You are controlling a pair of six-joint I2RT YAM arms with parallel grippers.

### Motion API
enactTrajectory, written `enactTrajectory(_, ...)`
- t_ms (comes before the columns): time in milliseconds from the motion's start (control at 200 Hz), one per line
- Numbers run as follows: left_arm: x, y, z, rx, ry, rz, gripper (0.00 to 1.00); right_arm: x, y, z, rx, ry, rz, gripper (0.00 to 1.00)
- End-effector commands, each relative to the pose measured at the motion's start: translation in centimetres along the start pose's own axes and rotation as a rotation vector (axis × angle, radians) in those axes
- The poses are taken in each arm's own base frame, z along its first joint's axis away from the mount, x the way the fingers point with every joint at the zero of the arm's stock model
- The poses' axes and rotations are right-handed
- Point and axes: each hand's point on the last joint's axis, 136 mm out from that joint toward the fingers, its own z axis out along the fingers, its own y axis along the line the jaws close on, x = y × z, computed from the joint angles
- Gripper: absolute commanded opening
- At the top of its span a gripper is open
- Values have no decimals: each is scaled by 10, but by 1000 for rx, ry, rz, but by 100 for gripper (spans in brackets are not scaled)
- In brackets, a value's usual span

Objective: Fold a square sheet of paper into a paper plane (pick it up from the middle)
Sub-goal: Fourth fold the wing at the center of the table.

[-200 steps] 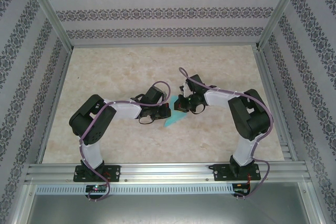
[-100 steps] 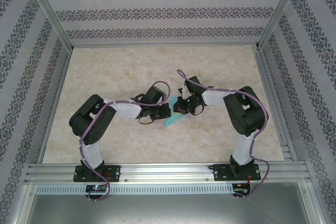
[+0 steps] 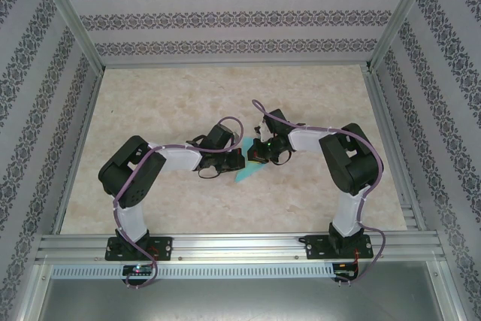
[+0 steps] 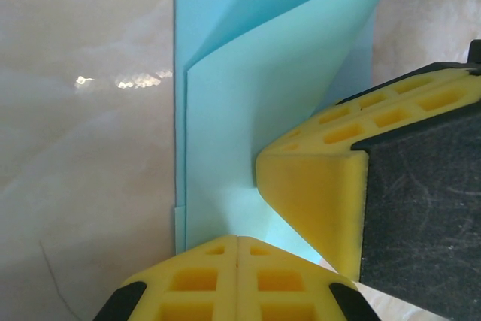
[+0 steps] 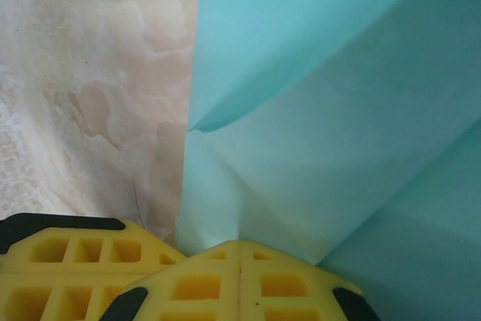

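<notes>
1. Left claw [image 4: 239, 255] and right claw [image 5: 240, 258] are each pressed together, tips down on the square sheet of paper [image 4: 248, 110].
2. I judge they are pinning its folds flat.
3. Part-folded, the sheet lies mid-counter [image 3: 165, 95], between my arms.

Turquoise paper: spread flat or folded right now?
Folded. The turquoise paper shows overlapping layers with diagonal flap edges in both wrist views.
</notes>
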Motion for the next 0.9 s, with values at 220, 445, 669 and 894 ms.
enactTrajectory(220,40,64,3,-241,112,-40,1,-14,-20,4,78,-24,-42,0)
enactTrajectory(445,51,76,4,-269,142,-44,0,-53,-32,-8,112,-119,-77,0)
enactTrajectory(669,50,76,5,-268,139,-43,0,-73,-9,-34,51,-196,-128,0)
enactTrajectory(894,49,75,6,-266,134,-44,0,-44,27,-44,-78,-203,-176,0)
